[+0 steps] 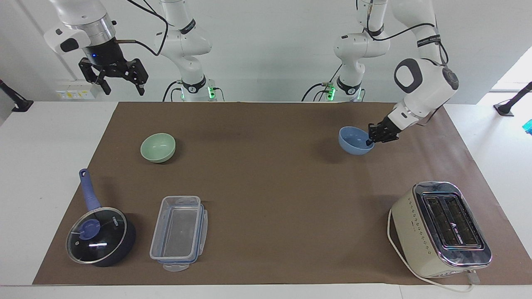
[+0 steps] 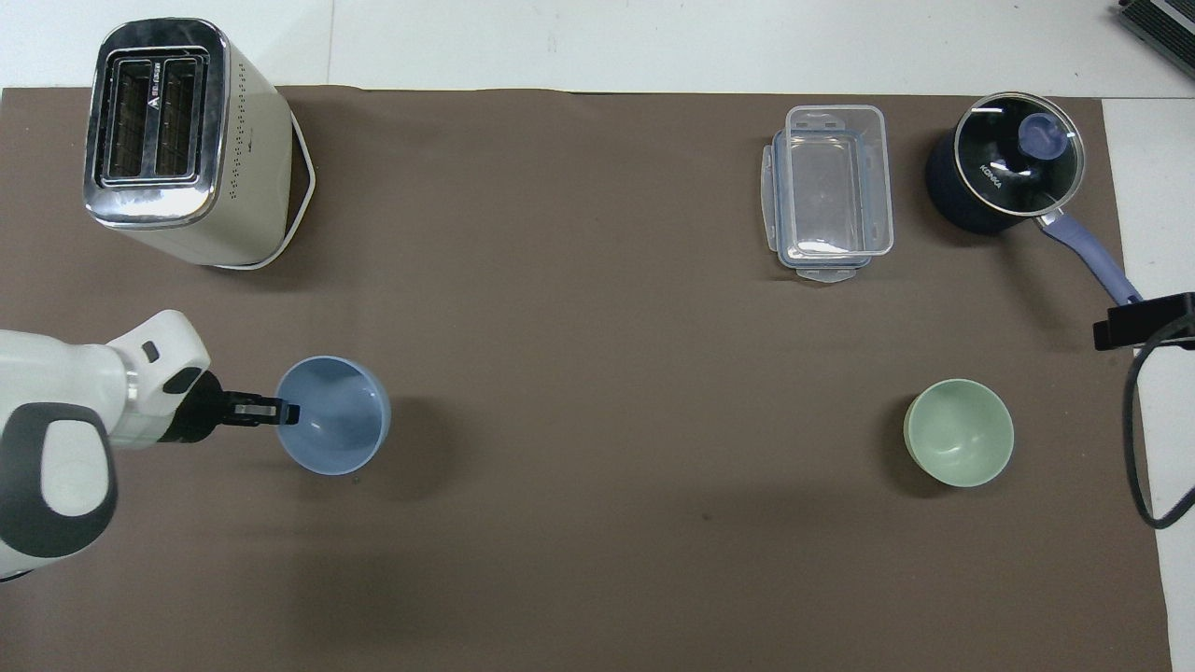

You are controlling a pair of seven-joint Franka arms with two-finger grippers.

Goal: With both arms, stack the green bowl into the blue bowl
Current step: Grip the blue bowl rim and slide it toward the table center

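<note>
1. White-walled room, white worktop [image 1: 50, 137] under a brown paper mat [image 1: 266, 187].
2. Left hand [image 1: 370, 142] clamped shut on the rim of the small round periwinkle-blue bowl [image 1: 354, 141], carried tilted above the mat.
3. Right hand [image 1: 114, 77] waiting aloft, fingers spread, empty.
4. Small round pale sage-green bowl [image 1: 158, 147] on the mat toward the right arm's end.
5. Best levelled, then set down gently mid-mat.
6. Broad bare mat between bowls; cream toaster [image 1: 440, 228], clear plastic container [image 1: 178, 232] and lidded dark saucepan [image 1: 99, 234] well apart.
</note>
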